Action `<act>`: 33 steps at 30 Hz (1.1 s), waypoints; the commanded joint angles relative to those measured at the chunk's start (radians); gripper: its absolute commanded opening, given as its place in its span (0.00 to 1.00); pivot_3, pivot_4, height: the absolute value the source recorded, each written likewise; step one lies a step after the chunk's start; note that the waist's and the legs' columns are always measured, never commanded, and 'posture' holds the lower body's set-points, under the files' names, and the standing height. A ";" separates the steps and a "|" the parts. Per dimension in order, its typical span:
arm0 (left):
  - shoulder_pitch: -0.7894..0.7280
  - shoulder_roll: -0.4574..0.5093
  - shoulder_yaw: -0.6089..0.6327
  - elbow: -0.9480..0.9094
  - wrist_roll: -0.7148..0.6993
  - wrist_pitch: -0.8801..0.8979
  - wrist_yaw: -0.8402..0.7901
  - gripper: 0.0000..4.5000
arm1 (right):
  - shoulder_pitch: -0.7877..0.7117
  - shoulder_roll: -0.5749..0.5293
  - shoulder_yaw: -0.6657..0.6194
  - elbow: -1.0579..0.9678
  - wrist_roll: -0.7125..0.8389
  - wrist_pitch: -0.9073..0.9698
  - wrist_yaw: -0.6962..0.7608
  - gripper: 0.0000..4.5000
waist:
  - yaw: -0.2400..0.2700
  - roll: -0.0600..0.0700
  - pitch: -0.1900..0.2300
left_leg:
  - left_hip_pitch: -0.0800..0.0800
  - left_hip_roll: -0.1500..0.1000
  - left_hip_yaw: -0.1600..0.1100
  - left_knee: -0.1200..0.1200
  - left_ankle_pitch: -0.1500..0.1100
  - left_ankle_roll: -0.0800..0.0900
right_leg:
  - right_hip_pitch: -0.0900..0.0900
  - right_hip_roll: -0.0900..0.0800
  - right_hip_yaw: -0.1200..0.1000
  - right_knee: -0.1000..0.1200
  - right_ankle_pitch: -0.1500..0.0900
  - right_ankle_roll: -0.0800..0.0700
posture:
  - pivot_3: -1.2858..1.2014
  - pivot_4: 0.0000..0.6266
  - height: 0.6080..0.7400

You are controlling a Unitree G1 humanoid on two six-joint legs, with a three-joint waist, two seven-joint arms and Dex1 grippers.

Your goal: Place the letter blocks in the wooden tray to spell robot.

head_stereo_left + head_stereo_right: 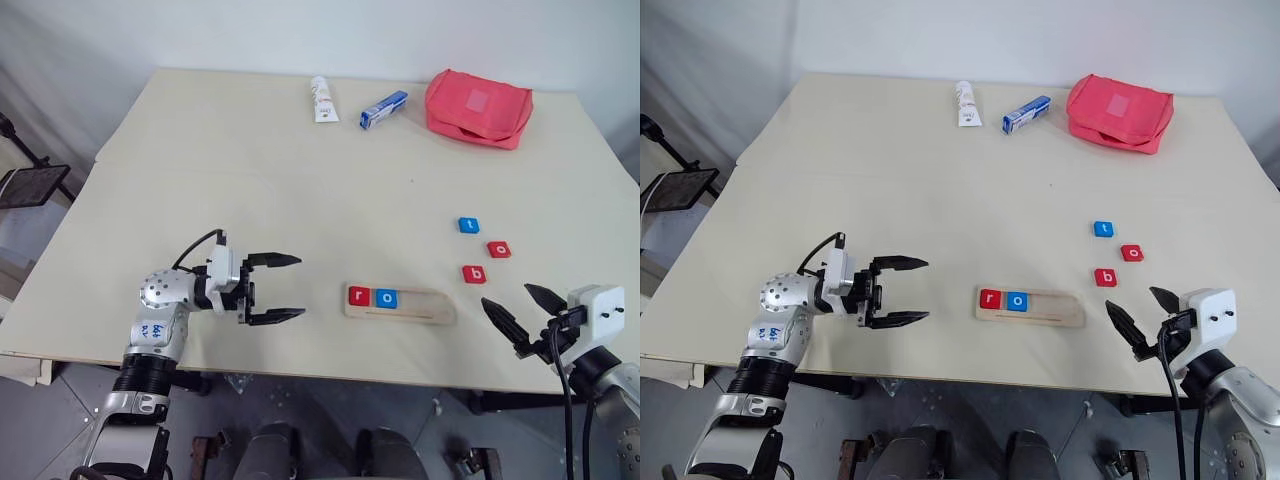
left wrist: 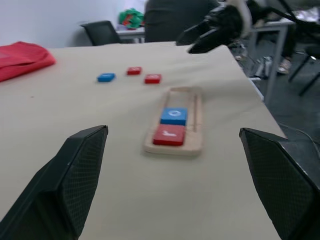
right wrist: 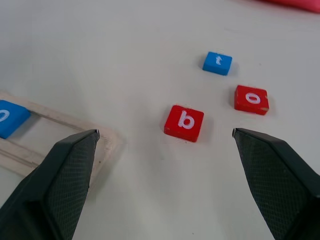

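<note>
Red b block (image 3: 184, 123), just ahead of the spread, empty right gripper (image 1: 522, 315), with o (image 3: 251, 99) and t (image 3: 217, 63) beyond: likely light, stiff, slick; pinch opposite edges; tray (image 1: 430, 308) holds r, o, facing the left gripper (image 1: 275, 289), released

Pale cream worktop (image 1: 250, 180), matte and evenly lit, seam running across its far left part. Behind it, plain white wall (image 1: 300, 30). Beneath the near edge, grey floor (image 1: 300, 400). Off the left side, dark stand with a small black tray (image 1: 30, 185). In the left wrist view, black chair (image 2: 102, 32), another table (image 2: 270, 30) and grey floor beyond the worktop edge.
</note>
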 commanded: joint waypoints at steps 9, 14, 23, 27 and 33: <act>-0.003 -0.009 -0.020 -0.026 -0.019 -0.013 0.003 0.99 | -0.004 -0.036 -0.023 0.020 0.008 0.043 0.003 1.00 | 0.000 0.000 0.000 | 0.000 0.000 0.000 0.000 0.000 0.000 | 0.000 0.000 0.000 0.000 0.000 0.000 | 0.52 0.24 1.00; 0.002 -0.012 -0.024 -0.044 -0.020 -0.005 0.020 0.99 | 0.001 -0.033 -0.024 0.022 0.010 0.043 0.006 1.00 | 0.000 0.000 0.000 | 0.000 0.000 0.000 0.000 0.000 0.000 | 0.000 0.000 0.000 0.000 0.000 0.000 | 0.52 0.24 1.00; 0.023 -0.013 -0.021 -0.078 -0.029 0.009 0.028 0.99 | -0.021 -0.037 -0.020 0.029 0.015 0.055 0.000 1.00 | -0.001 0.000 0.000 | 0.000 0.000 0.000 0.000 0.000 0.000 | 0.000 0.000 0.001 0.000 0.000 0.000 | 0.52 0.24 1.00; 0.030 -0.018 -0.019 -0.089 -0.033 0.012 0.037 0.99 | -0.057 -0.051 -0.007 0.029 0.019 0.100 -0.012 1.00 | -0.001 0.000 0.000 | 0.000 0.000 0.000 0.000 0.000 0.000 | 0.000 0.000 0.001 0.000 0.000 0.000 | 0.52 0.24 1.00; 0.043 -0.025 -0.020 -0.112 -0.032 0.015 0.059 0.99 | -0.216 -0.030 0.051 0.127 0.003 0.176 -0.077 1.00 | -0.003 0.000 0.000 | 0.000 0.000 0.000 0.000 0.000 0.000 | 0.000 0.000 0.001 0.000 0.000 0.000 | 0.52 0.24 1.00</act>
